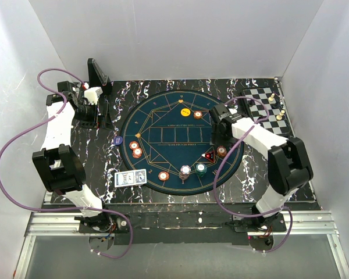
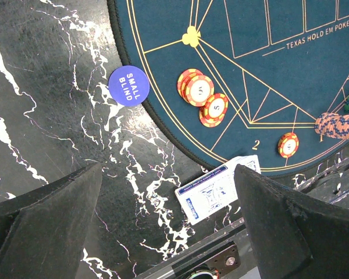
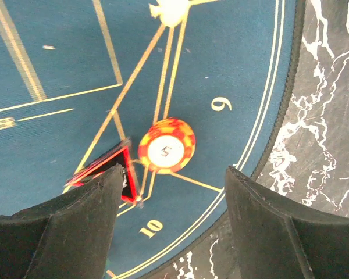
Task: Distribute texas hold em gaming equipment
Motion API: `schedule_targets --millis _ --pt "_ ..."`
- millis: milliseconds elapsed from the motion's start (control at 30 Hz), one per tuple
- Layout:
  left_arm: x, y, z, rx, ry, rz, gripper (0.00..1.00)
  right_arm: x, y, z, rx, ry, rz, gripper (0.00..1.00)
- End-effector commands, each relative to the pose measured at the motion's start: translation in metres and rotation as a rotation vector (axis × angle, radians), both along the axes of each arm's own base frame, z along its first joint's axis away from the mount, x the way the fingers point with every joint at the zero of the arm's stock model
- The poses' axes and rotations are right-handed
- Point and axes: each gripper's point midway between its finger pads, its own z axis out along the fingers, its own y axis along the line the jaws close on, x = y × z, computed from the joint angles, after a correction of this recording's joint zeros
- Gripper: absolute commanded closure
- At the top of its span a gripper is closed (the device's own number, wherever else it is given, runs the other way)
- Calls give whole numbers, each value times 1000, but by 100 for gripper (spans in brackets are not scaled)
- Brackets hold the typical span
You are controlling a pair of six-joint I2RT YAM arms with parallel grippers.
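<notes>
1. White walls enclose a black marbled table (image 1: 128, 93) with a round dark-blue mat (image 1: 168, 156) at its centre.
2. The right gripper (image 3: 174, 171) hangs over the mat's edge, its jaws spread wide and holding nothing.
3. An orange striped chip (image 3: 166, 146) lies between its fingers, with a red triangle marker (image 3: 104, 168) just beside it.
4. The left gripper (image 2: 167, 174) is over the table beside the mat, its jaws also wide apart and empty.
5. Ahead of it, blue-backed cards (image 2: 218, 189) lie just beside the mat's rim.
6. Farther out, a blue "SMALL BLIND" disc (image 2: 128, 85) sits on the table and several orange chips (image 2: 215, 108) sit on the mat.
7. A yellow disc (image 1: 185, 102) lies on the mat's far side.
8. A chessboard (image 1: 266, 107) sits in the far right corner.
</notes>
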Motion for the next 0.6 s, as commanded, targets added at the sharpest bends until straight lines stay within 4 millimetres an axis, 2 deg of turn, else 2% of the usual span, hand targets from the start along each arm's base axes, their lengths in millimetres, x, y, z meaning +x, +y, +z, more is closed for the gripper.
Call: schedule_targets --millis 0,100,200,300,367,567 --pt "-1 -2 15 -5 -57 -14 2 12 24 73 42 -166 49 23" --pt "-1 -3 15 -10 -55 -12 2 2 59 99 75 -198 159 21" --pt "-1 -4 14 -18 -52 -10 2 -17 107 110 131 -189 300 18" --pt "-2 -4 14 -22 -51 -7 2 -39 147 106 168 -151 430 14" --pt "-2 -4 14 -21 -50 -6 2 -52 166 97 174 -118 494 13" --pt "-3 -4 15 -16 -52 -9 2 -75 188 68 162 -24 576 11"
